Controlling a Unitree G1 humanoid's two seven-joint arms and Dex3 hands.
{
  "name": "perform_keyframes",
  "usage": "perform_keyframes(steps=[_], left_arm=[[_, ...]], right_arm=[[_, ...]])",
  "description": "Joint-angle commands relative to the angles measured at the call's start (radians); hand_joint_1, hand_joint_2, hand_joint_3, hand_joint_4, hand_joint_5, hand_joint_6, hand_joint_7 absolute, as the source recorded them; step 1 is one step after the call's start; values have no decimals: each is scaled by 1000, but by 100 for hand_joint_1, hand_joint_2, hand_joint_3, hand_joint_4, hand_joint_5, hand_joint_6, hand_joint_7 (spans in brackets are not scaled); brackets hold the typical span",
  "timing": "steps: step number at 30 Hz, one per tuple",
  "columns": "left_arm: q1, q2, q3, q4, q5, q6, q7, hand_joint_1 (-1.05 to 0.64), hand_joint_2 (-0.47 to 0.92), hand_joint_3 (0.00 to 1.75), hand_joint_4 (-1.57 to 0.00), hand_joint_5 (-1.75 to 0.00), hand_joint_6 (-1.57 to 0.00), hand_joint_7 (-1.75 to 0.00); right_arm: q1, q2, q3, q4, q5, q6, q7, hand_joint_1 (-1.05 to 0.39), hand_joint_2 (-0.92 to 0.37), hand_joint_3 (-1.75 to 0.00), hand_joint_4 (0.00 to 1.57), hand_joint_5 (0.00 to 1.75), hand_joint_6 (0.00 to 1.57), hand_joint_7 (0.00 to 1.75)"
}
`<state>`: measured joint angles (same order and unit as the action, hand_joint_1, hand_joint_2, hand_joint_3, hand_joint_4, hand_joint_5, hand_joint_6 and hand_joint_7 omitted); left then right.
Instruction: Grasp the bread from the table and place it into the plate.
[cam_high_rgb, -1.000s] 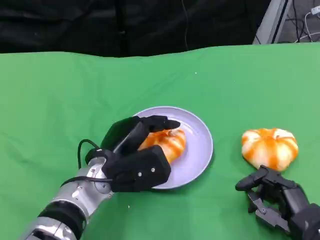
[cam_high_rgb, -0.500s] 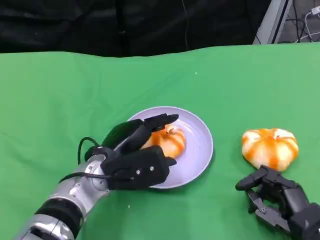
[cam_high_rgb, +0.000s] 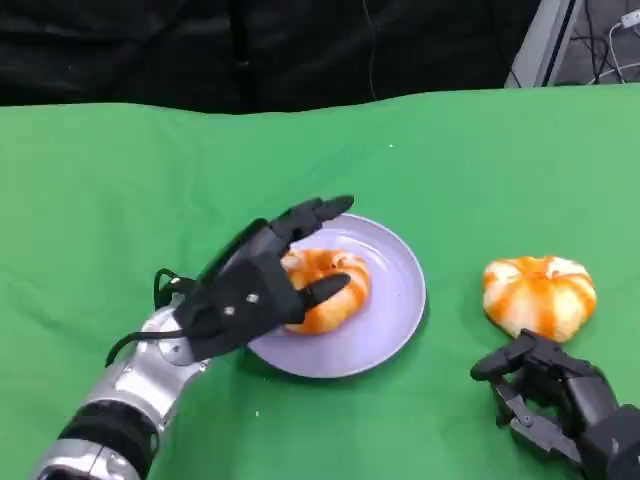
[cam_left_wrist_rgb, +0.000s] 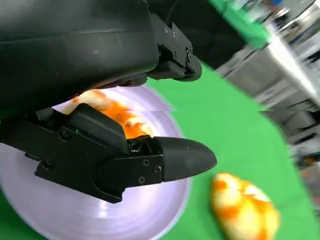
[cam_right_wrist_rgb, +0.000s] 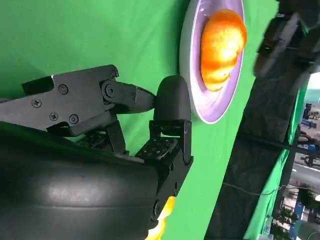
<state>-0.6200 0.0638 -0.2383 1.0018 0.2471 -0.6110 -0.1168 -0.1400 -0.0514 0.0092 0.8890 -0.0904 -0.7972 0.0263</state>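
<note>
Bread (cam_high_rgb: 322, 288) is lying on the plate (cam_high_rgb: 396, 310), left of its centre, now that the left hand (cam_high_rgb: 255, 295) is spreading its fingers and lifting off it; a moment ago those fingers were wrapping it. One loaf looks delivered. A second bread (cam_high_rgb: 540, 296) is waiting at 3 o'clock from the plate, with the right hand (cam_high_rgb: 560, 398) loosely curled, holding nothing, at its 6 o'clock.

Left forearm (cam_high_rgb: 120, 405): silver metal tube with a black band near the elbow end and thin black cables looping at the wrist (cam_high_rgb: 160, 300). Left hand (cam_high_rgb: 250, 295): matte black moulded shell, small silver screws on the back. Black segmented fingers (cam_left_wrist_rgb: 175, 157) with rounded tips, screw heads along the links. Right hand (cam_high_rgb: 560, 400): same black build, textured pads on the fingers (cam_right_wrist_rgb: 157, 147).
</note>
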Motion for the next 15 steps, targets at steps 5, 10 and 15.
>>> perform_keyframes(steps=[5,10,15], left_arm=[[68,-2,79,-98,-142,-16,-130,-83,92,71,-26,-1,-28,-1],[122,-34,176,-172,-356,47,-310,-81,92,66,-27,-1,-28,-1],[161,-41,233,-235,-473,113,-425,-85,92,61,-28,-1,-29,-1]], right_arm=[[10,-11,-5,13,2,15,2,-12,-92,-50,69,168,75,115],[5,-11,-4,22,1,9,3,-12,-92,-50,69,169,75,115],[3,-13,-2,29,-8,2,-5,-13,-92,-49,68,170,75,115]])
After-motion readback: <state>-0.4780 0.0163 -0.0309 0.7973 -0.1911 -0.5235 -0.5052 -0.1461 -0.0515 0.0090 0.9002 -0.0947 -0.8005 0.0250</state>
